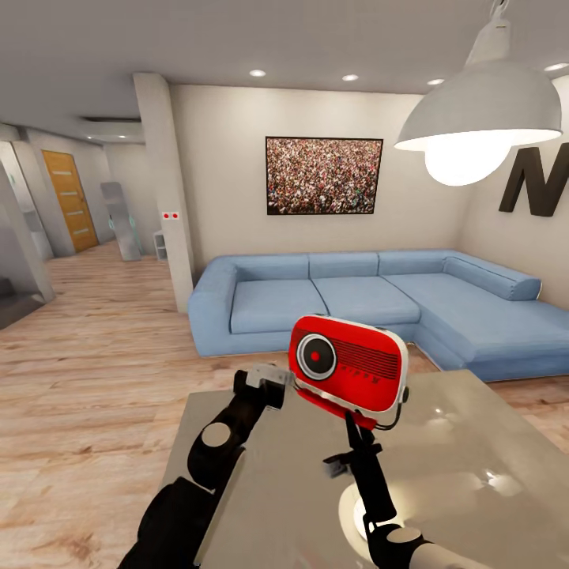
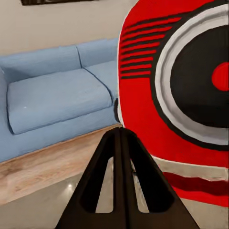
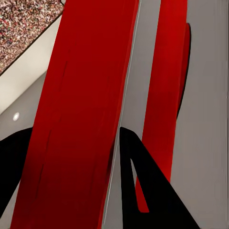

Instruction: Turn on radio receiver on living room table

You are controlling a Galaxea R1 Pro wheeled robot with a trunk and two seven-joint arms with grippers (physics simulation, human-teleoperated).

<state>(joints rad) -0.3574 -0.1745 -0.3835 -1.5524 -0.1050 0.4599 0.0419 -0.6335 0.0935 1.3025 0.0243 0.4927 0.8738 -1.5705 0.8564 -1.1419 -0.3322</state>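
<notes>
The red radio receiver (image 1: pixel 348 365) is tilted over the far part of the glossy grey table (image 1: pixel 474 450), its round dial and grille facing me. My right gripper (image 1: pixel 357 416) is shut on its lower edge; in the right wrist view the thin red body (image 3: pixel 81 119) sits between the two black fingers (image 3: pixel 143 191). My left gripper (image 1: pixel 271 387) is shut and holds nothing, its joined fingertips (image 2: pixel 121 136) close beside the radio's front (image 2: pixel 181 86) near the dial. My right gripper holds the radio in the air, well clear of the tabletop.
A light-blue L-shaped sofa (image 1: pixel 356 300) stands behind the table, with the crowd picture (image 1: pixel 324 175) above it. A white pendant lamp (image 1: pixel 482 111) hangs at upper right beside the black letter N (image 1: pixel 541 183). Wood floor (image 1: pixel 87 379) and a pillar (image 1: pixel 167 197) lie to the left.
</notes>
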